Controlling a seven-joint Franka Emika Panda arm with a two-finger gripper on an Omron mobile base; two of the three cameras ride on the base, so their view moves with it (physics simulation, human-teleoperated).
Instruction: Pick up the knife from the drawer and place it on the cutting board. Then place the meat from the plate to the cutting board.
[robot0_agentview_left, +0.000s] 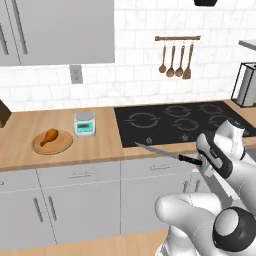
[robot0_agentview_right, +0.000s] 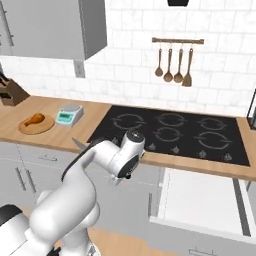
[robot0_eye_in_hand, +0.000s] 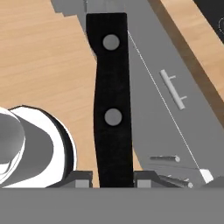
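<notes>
Between fingertips (robot0_eye_in_hand: 83, 179), knife (robot0_eye_in_hand: 111, 96) handle rivets

A green-faced kitchen scale (robot0_agentview_left: 85, 124) sits beside the black cooktop (robot0_agentview_left: 175, 121), 4 utensils (robot0_agentview_left: 175, 62) hanging above.

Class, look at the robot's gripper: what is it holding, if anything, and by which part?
The gripper holds the slim silver-bladed knife by its black riveted handle.

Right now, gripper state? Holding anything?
Gripper: shut on the knife, gripping its black handle, blade pointing out over the counter edge.
</notes>
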